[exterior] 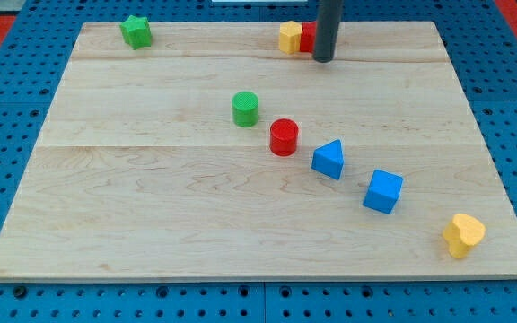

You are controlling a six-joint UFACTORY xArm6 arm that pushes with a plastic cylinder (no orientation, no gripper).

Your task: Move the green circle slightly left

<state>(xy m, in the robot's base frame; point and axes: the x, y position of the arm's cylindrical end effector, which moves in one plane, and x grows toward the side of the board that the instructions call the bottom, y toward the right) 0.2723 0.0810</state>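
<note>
The green circle (246, 109) is a short green cylinder standing a little above the board's middle. A red circle (284, 137) stands close to its lower right, apart from it. My rod comes down from the view's top; my tip (323, 59) rests near the board's top edge, well up and to the right of the green circle, with bare wood between them. The tip is just right of a yellow block (289, 37) and partly hides a red block (308, 37) behind it.
A green star (135, 31) sits at the top left. A blue triangle (328, 160), a blue cube (383, 191) and a yellow heart-like block (463, 235) run in a diagonal toward the bottom right corner. The wooden board (151, 206) lies on blue pegboard.
</note>
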